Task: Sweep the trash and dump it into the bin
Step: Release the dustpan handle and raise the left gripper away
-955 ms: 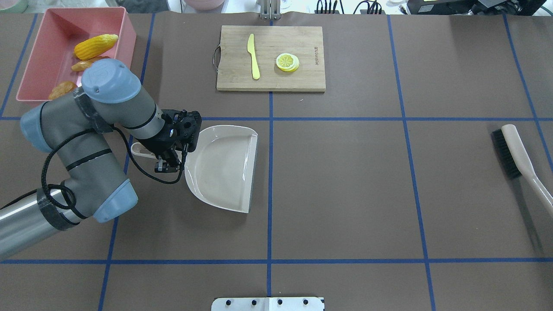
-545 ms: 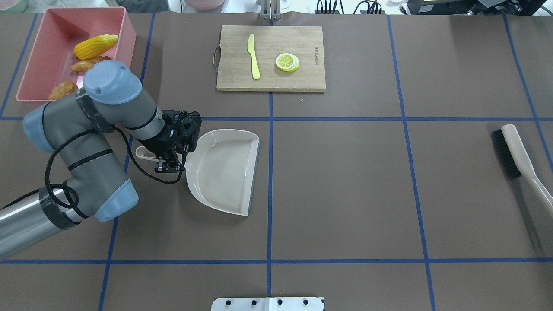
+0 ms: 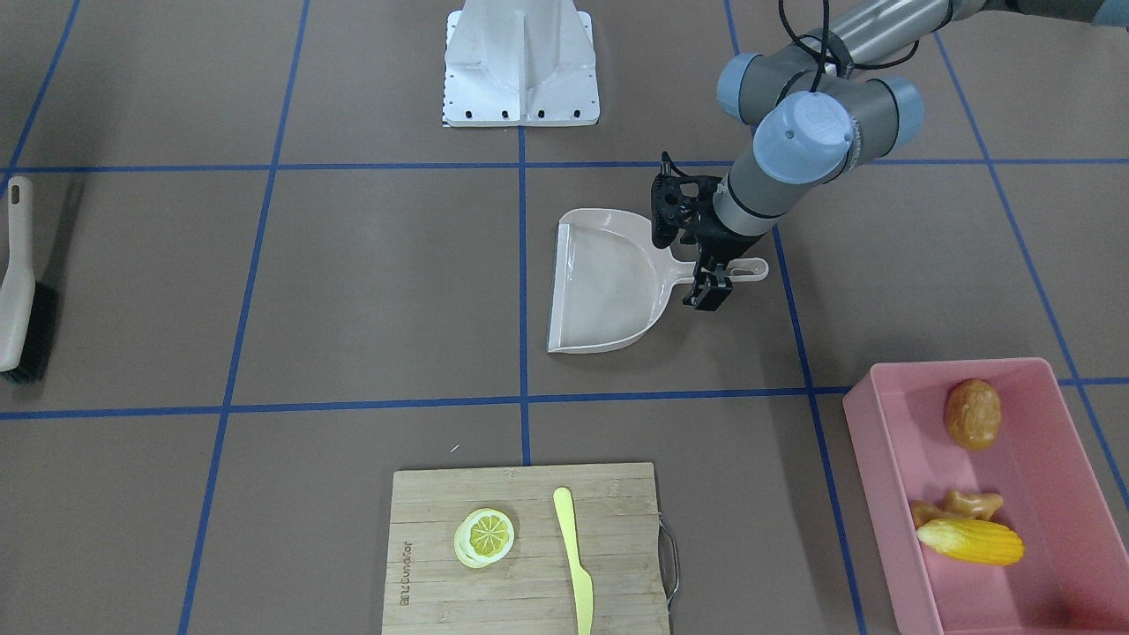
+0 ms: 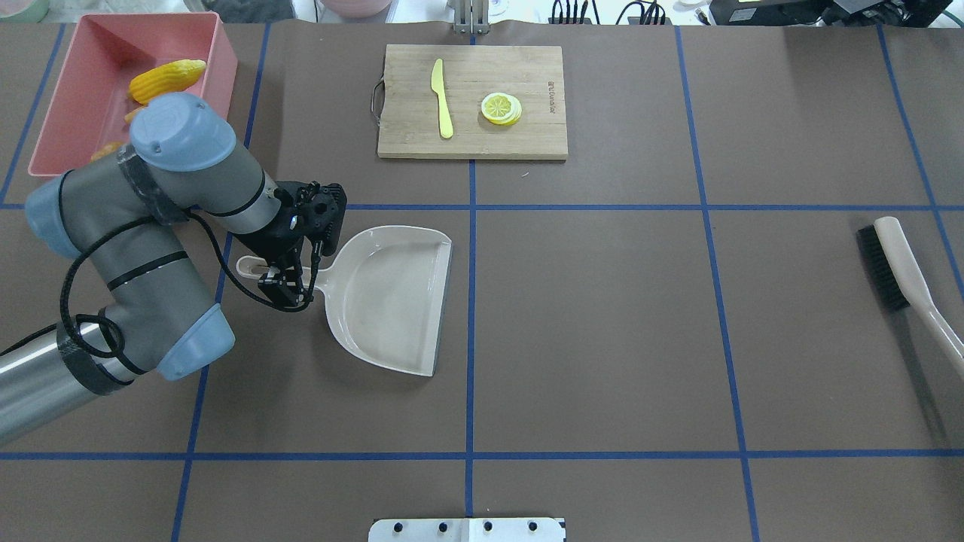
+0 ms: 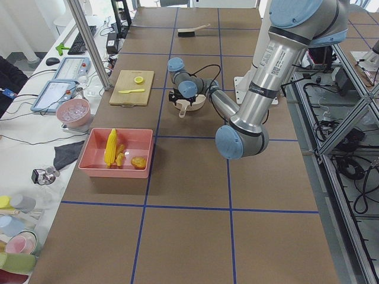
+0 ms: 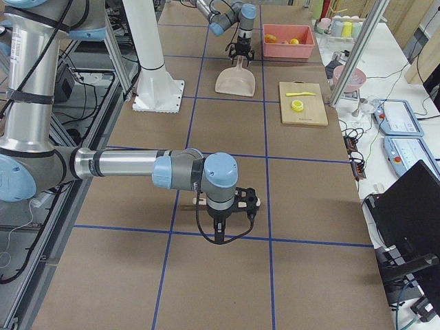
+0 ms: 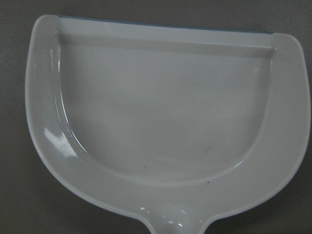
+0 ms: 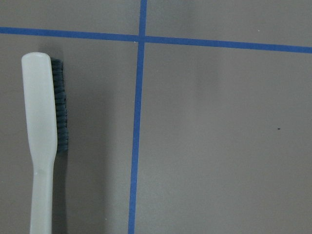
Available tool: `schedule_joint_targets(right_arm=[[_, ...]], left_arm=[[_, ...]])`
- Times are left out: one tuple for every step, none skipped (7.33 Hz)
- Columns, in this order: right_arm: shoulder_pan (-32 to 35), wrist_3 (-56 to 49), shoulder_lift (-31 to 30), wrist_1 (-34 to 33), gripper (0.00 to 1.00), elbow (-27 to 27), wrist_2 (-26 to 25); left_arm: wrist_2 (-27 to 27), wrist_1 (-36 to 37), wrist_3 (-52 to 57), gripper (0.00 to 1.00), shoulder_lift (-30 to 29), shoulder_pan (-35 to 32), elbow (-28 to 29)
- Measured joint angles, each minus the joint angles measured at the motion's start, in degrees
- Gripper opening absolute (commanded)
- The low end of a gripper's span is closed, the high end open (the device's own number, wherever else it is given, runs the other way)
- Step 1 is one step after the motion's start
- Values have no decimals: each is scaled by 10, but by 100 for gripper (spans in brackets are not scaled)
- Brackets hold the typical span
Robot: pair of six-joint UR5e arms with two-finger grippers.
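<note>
The pink bin [image 3: 869,503] holds the yellow corn cob [image 3: 970,540], the tan ginger root [image 3: 957,507] and the brown potato [image 3: 973,413]. In the overhead view my left arm covers part of the bin [image 4: 83,68]; the corn cob [image 4: 166,79] shows. The beige dustpan [image 4: 392,301] lies flat and empty on the table. My left gripper [image 4: 282,280] is open over its handle [image 4: 252,265]. My right gripper [image 6: 230,206] shows only in the right side view, above the brush [image 8: 41,126]; it is open.
A wooden cutting board [image 4: 527,128] at the far middle carries a yellow knife [image 4: 440,98] and a lemon slice [image 4: 501,108]. The brush [image 4: 900,260] lies near the table's right end. The robot's base plate [image 3: 520,70] sits at the near edge.
The dustpan turned slightly and settled flat, then stayed still. My left gripper opened and rose slightly over the handle.
</note>
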Motion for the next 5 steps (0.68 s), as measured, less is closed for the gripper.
schedule_joint_targets(right_arm=[[0, 0, 0, 0, 100, 0, 2], [0, 0, 0, 0, 100, 0, 3], [0, 0, 0, 0, 100, 0, 4], [0, 0, 0, 0, 100, 0, 4], [0, 0, -1, 0, 100, 0, 3]], left_arm=[[0, 3, 0, 99, 3, -13, -20], [2, 4, 0, 99, 9, -33, -39], [4, 3, 0, 99, 16, -61, -51], [5, 3, 1, 99, 24, -100, -59], [4, 3, 1, 99, 34, -149, -67]])
